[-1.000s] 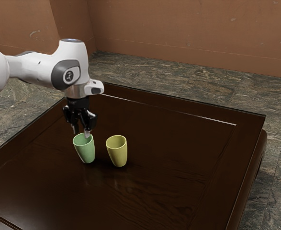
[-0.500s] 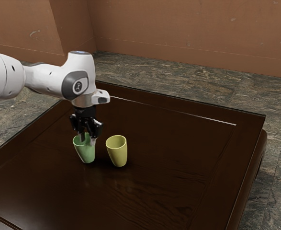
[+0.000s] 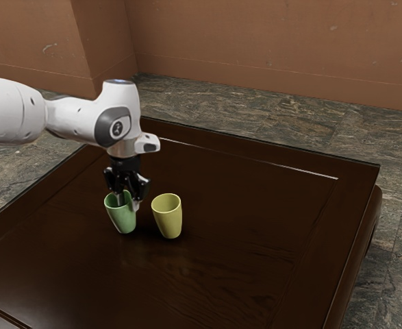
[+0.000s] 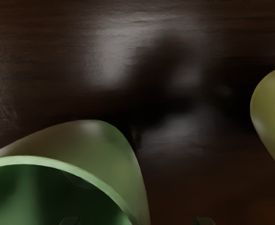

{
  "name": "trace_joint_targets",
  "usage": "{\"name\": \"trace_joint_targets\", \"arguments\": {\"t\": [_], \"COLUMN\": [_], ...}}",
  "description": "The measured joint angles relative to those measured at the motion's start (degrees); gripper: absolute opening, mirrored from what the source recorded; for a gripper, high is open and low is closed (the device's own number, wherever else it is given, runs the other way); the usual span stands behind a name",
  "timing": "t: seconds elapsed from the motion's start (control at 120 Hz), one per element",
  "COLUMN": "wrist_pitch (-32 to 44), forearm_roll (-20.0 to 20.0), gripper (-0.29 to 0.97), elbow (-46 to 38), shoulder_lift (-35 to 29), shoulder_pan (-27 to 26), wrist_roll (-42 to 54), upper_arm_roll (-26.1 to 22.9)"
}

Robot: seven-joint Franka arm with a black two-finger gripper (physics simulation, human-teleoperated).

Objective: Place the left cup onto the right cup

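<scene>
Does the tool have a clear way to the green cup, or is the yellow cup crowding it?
Likely yes. The tool sits open at the rim of the green cup, astride the wall nearest the yellow cup, which stands apart with bare table between.

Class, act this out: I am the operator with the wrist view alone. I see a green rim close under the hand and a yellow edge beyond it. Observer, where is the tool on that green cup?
Observer: In the exterior view the tool is down at the green cup's rim, on the side facing the yellow cup.
Operator: Is the green cup lifted?
Observer: No, its base appears to rest on the table.
Operator: And the yellow one?
Observer: It stands mouth up, apart from the green cup, on the exterior view's right of it.
</scene>
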Motion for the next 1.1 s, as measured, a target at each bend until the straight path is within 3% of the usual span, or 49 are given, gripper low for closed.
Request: {"name": "trace_joint_targets", "arguments": {"t": [0.592, 1.1], "wrist_pitch": [0.6, 0.2], "forearm_roll": [-1.5, -1.2], "gripper": [-0.05, -0.1], "elbow": [0.2, -1.6], "shoulder_lift": [0.2, -4.4], "shoulder_pan": [-0.1, -0.6], "wrist_roll": [-0.3, -1.6], "upper_arm_roll": [0.6, 1.1]}}
